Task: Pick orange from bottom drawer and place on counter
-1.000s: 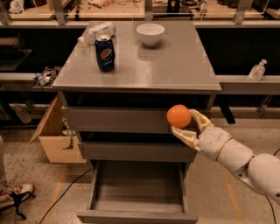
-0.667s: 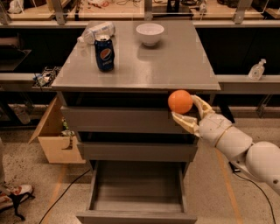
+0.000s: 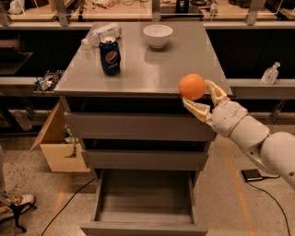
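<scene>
The tool (image 3: 196, 92) sits at the near right corner of the desk (image 3: 152, 64), level with its top edge, and its two pale fingers (image 3: 198, 109) are clamped on the orange (image 3: 192, 86), one above and to the right of the fruit, the other beneath it. The orange is off the surface, held in the air, and overlaps the desk's front right edge; whether it is over the top or just in front of it I cannot tell. The white arm (image 3: 258, 138) comes in from the lower right.

Below, the bottom drawer (image 3: 143, 228) is pulled out toward the near side, its grey floor bare. The two wider drawer fronts (image 3: 138, 126) above it are pushed in.

On the desk, a blue Pepsi can (image 3: 110, 56) stands upright at the left. A clear plastic bottle (image 3: 102, 33) lies on its side just beyond it at the far left. A white bowl (image 3: 157, 35) stands near the far edge, about in the middle, well apart from the orange.

A cardboard box (image 3: 57, 147) rests on the floor left of the drawers. A small pump bottle (image 3: 270, 73) stands on a shelf at the right. A tan workbench (image 3: 129, 11) runs along the far side
</scene>
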Available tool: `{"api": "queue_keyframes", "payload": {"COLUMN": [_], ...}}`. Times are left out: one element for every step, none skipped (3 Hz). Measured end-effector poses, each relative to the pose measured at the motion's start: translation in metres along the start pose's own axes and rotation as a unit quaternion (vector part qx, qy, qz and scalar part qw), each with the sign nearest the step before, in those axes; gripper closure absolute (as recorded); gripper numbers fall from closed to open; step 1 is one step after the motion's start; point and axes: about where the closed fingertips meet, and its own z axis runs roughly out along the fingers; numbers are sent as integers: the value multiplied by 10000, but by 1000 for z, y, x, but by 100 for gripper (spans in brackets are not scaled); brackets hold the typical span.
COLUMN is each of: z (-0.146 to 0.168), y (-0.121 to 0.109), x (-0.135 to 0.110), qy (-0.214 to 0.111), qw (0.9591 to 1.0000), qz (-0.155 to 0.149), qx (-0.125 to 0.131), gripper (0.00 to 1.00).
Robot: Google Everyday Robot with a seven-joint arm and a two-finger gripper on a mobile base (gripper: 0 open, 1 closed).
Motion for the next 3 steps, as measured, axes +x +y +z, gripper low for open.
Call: {"api": "queue_keyframes", "payload": {"z": [5,15,37], "y": [-2,-6,-13], "x": [-8,-21,-29], "qy": [11,110,481], "qw": [10000,9998,9983], "qz": [17,86,182], "qx": [-46,-126,-272], "gripper": [100,100,100]}}
